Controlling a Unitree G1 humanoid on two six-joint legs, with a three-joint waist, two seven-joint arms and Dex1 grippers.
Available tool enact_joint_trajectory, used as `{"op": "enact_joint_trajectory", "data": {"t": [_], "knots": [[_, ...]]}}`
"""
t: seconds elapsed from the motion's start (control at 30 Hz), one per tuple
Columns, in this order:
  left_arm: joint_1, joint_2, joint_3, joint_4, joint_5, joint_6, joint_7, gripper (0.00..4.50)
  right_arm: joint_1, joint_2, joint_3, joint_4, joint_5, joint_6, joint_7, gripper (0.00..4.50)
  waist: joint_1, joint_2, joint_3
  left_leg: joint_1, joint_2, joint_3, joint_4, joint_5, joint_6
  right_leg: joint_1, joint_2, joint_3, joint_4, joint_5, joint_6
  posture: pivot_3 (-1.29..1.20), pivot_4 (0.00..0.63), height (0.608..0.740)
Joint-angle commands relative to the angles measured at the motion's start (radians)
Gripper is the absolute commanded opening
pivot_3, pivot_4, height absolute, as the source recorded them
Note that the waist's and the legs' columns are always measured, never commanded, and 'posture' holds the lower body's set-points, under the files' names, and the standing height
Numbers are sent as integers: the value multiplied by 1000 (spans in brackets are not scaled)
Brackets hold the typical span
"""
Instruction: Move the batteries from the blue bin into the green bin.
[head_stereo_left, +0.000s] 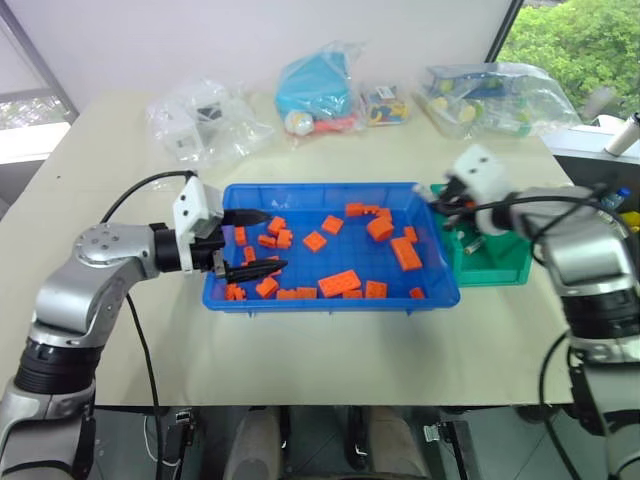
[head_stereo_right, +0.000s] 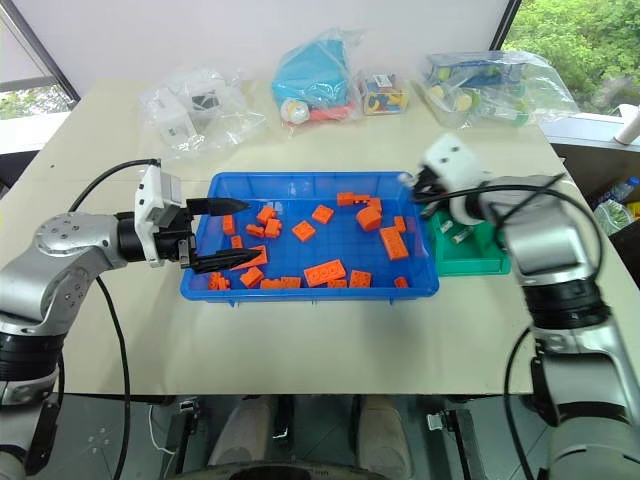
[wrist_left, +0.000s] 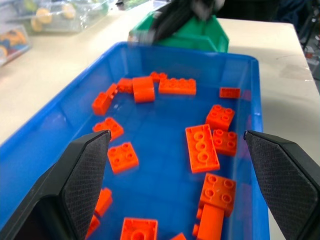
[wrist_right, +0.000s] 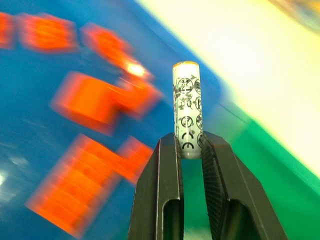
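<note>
A: Where the table (head_stereo_left: 330, 370) spreads widest, what sits on it?
B: Toward its middle lies the blue bin (head_stereo_left: 330, 297), the biggest container, with orange bricks (head_stereo_left: 340, 282) scattered across its floor. Touching or just beside its right end stands the smaller green bin (head_stereo_left: 500, 268). Clear plastic bags of toys (head_stereo_left: 325, 90) lie along the far edge.

A: And the arms?
B: One reaches in from each side. The left gripper (head_stereo_left: 250, 242) hangs over the left end of the blue bin, its two black fingers spread wide apart and nothing between them; in its wrist view the bricks show between the fingertips (wrist_left: 82, 175).

A: The right one?
B: The right gripper (wrist_right: 191, 145) is up at the right end of the blue bin, about where that bin meets the green one. Its fingers are pressed in on a battery (wrist_right: 186, 109), pinching the lower end so the silver-grey cylinder stands up past the fingertips.

A: Any other batteries in the blue bin?
B: I cannot pick any out among the bricks. Something small lies in the green bin, too unclear to name.
</note>
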Motion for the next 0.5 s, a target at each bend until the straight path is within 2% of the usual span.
{"op": "enact_joint_trajectory", "data": {"t": [0.03,0.1,0.13,0.2,0.27,0.4,0.5], "knots": [[-3,2,43,-32,-22,2,18,4500,81,-34,-90,-87,24,57,-26,29,2,0,0,0,0,0,0,0,0,0,0,0,0,0,0,0,150,736],[-12,2,40,-21,-23,9,20,4500,125,-36,-116,-103,26,66,-44,1099,1,0,0,0,0,0,0,0,0,0,0,0,0,0,0,0,150,736],[-16,2,38,-13,-23,10,20,4500,140,-36,-122,-109,26,65,-53,1425,1,0,0,0,0,0,0,0,0,0,0,0,0,0,0,0,150,736],[-31,4,35,13,-17,9,16,4500,159,-38,-144,-107,34,50,-66,2580,2,0,0,0,0,0,0,0,0,0,0,0,0,0,0,0,150,736],[-39,11,43,34,-15,9,10,4500,171,-51,-189,-102,71,20,-37,3462,4,0,0,0,0,0,0,0,0,0,0,0,0,0,0,0,150,736],[-35,51,88,74,-23,6,-10,4500,242,-122,-333,-82,194,-100,130,3462,9,0,0,0,0,0,0,0,0,0,0,0,-1,0,0,0,150,736],[-14,104,156,110,-45,11,-41,4500,371,-211,-436,-21,244,-240,301,3462,11,0,0,0,0,0,0,0,0,1,0,0,-1,0,0,0,150,736]]}}
